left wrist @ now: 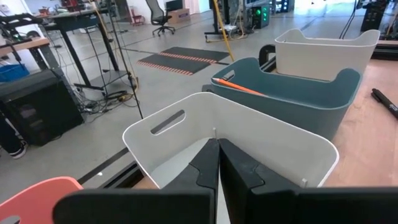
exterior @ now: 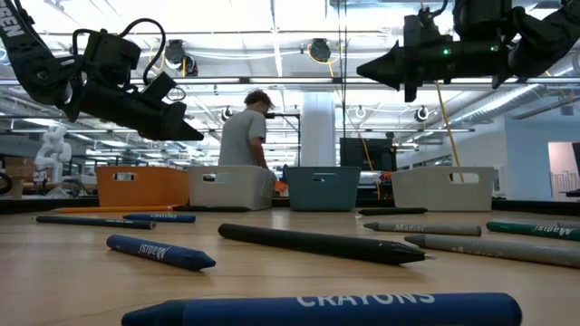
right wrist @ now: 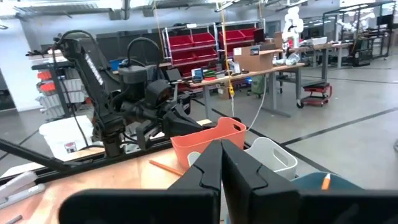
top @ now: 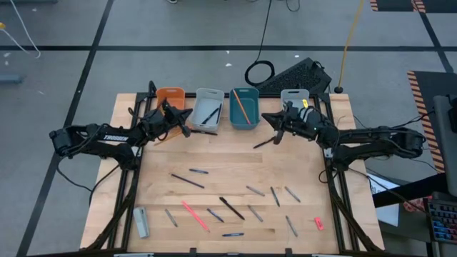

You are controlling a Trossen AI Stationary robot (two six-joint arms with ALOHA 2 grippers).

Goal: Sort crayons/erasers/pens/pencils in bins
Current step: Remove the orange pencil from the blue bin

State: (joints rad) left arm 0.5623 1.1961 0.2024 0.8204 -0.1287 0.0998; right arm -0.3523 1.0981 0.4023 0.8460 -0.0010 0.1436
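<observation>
Both pincers closed and empty above the bin row.

Right pincer (top: 279, 129) is nearer the pink-red eraser (top: 318, 223); left pincer (top: 187, 120) hangs by the grey-white bin (top: 208, 94).

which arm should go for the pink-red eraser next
Right, probably. The pink-red eraser lies at the table's front right, on the right arm's side. The right gripper hangs shut near the teal bin; the left gripper hangs shut by a grey-white bin, farther across.
</observation>
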